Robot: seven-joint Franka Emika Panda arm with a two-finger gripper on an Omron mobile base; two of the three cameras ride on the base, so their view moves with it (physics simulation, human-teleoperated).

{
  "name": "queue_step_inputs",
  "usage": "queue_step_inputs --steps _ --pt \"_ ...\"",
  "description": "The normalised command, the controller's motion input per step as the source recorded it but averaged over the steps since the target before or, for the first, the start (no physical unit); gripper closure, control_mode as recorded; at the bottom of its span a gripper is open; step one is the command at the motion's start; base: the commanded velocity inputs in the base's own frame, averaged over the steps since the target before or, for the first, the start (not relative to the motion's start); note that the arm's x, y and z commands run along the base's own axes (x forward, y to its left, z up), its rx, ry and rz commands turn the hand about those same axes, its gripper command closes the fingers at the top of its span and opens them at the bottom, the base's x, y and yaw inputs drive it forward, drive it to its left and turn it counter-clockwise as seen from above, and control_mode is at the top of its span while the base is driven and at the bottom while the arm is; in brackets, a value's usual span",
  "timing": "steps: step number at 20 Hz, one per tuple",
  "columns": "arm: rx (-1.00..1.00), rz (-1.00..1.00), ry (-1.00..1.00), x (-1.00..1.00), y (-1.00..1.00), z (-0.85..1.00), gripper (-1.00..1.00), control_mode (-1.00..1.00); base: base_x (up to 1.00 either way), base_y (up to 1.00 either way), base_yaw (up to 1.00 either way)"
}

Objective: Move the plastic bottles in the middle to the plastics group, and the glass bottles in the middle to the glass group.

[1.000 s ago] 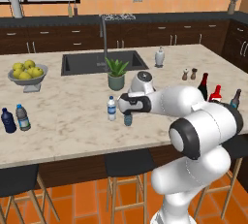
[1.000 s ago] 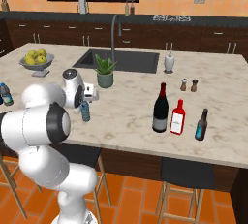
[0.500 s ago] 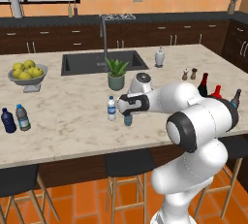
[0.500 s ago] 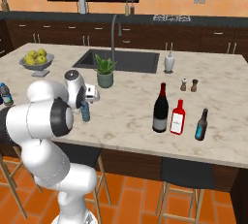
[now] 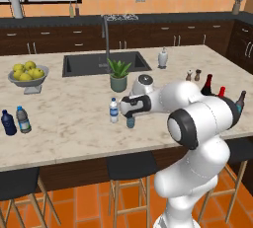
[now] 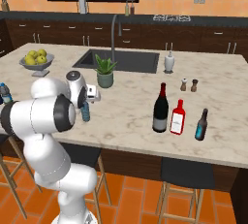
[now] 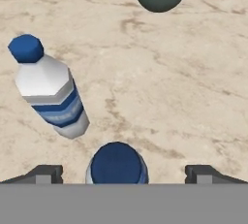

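The gripper [image 7: 118, 173] sits directly above the teal-blue bottle [image 5: 130, 121], its fingertips spread wide with open room on both sides of the blue cap. The clear bottle with the blue band [image 7: 51, 90] stands just beside it on the left, leaving a narrow lane between the two. The potted plant [image 5: 119, 75] blocks the far side. Bare marble counter [image 5: 69, 108] runs leftward, unobstructed, to the dark navy bottle [image 5: 8, 123] and greyish clear bottle [image 5: 22, 119]. To the right, bare counter extends to the wine bottle [image 6: 160, 109].

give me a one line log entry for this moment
phase: approach | gripper: open, above teal bottle | whitish bottle: beside, upright | wine bottle: untouched
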Motion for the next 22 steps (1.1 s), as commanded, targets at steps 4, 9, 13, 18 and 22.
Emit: queue_step_inputs --steps 4,9,13,18,22 --pt "0.0 0.0 0.0 0.06 0.0 -0.06 -1.0 -1.0 0.0 0.0 0.0" --pt "0.0 0.0 0.0 0.06 0.01 -0.13 -1.0 -1.0 0.0 0.0 0.0" --pt "0.0 0.0 0.0 0.01 0.03 -0.1 -1.0 -1.0 0.0 0.0 0.0" --pt "0.0 0.0 0.0 0.0 0.0 0.0 1.0 -1.0 0.0 0.0 0.0" --pt "0.0 0.0 0.0 0.0 0.0 0.0 1.0 -1.0 0.0 0.0 0.0"
